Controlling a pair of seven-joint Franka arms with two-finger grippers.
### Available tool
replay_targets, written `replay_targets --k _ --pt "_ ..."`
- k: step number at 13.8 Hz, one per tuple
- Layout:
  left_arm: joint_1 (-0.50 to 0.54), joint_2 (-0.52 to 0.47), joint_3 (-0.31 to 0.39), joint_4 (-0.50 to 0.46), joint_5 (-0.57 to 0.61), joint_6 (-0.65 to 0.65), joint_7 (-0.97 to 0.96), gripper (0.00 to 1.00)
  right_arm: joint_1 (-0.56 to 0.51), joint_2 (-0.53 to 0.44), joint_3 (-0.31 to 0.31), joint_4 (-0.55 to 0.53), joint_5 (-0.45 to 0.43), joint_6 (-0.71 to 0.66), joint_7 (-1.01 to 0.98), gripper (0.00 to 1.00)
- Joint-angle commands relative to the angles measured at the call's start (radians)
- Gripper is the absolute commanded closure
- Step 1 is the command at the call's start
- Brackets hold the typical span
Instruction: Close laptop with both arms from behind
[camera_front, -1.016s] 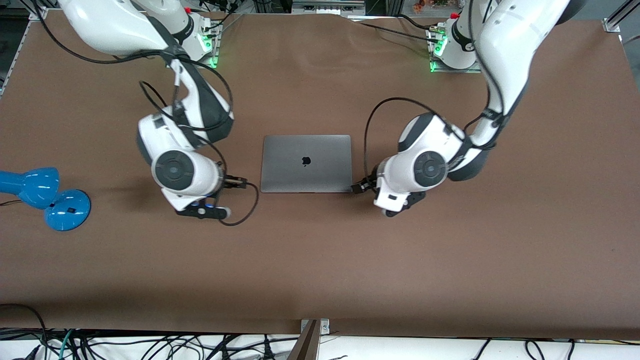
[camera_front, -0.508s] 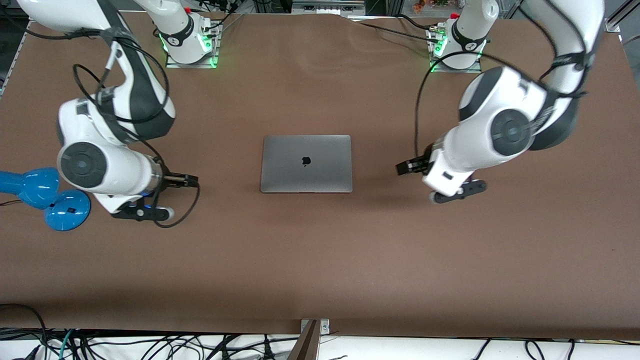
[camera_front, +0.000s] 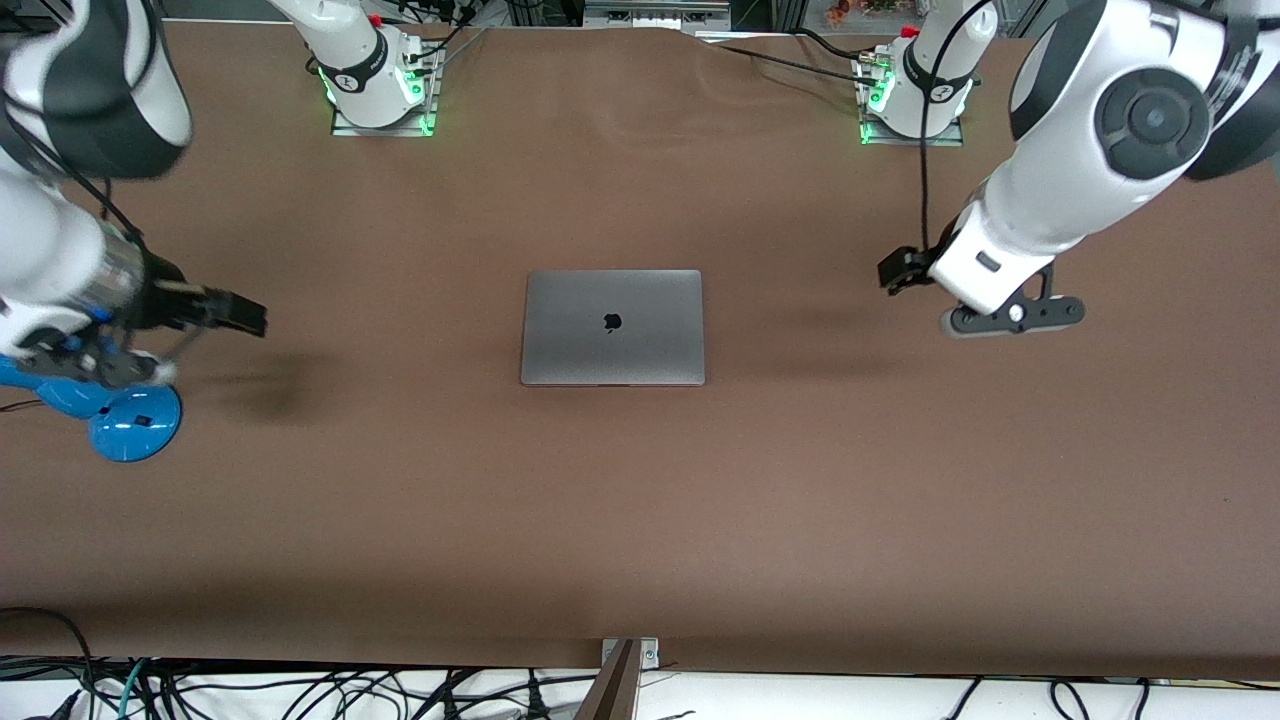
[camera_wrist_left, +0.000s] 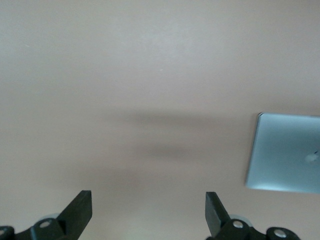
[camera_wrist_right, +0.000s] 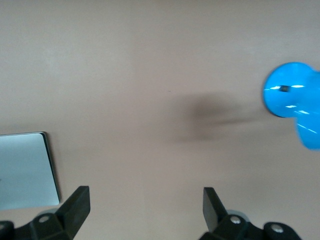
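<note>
The space-grey laptop (camera_front: 612, 326) lies shut and flat in the middle of the brown table, lid up with the dark apple logo showing. It also shows in the left wrist view (camera_wrist_left: 285, 159) and the right wrist view (camera_wrist_right: 25, 170). My left gripper (camera_front: 897, 272) is up over bare table toward the left arm's end, well apart from the laptop. It is open and empty (camera_wrist_left: 148, 200). My right gripper (camera_front: 240, 312) is up over bare table toward the right arm's end, also well apart from the laptop. It is open and empty (camera_wrist_right: 146, 197).
A blue desk lamp (camera_front: 110, 410) lies at the right arm's end of the table, just under the right arm's wrist. It also shows in the right wrist view (camera_wrist_right: 292, 97). The two arm bases (camera_front: 375, 75) stand at the table's edge farthest from the front camera.
Both grippers have pulled away from the laptop's sides, each toward its own end of the table, and have risen. The laptop has stayed shut and still.
</note>
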Motion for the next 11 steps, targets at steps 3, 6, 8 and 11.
replay_targets --k 3,6,8,11 --pt "-0.042 -0.176 0.209 -0.164 0.008 0.008 0.327 0.0 -0.002 -0.247 -0.073 -0.145 0.02 -0.061 -0.021 0.0" --pt "-0.033 -0.178 0.286 -0.158 0.008 -0.008 0.467 0.0 0.005 -0.263 -0.122 -0.119 0.025 -0.127 -0.04 0.0" --pt "-0.015 -0.188 0.281 -0.15 0.01 -0.037 0.474 0.0 0.024 -0.254 -0.122 -0.12 0.025 -0.121 -0.095 0.0" --pt "0.041 -0.179 0.267 -0.101 0.008 -0.043 0.538 0.0 0.05 -0.228 -0.122 -0.111 0.023 -0.094 -0.1 0.0"
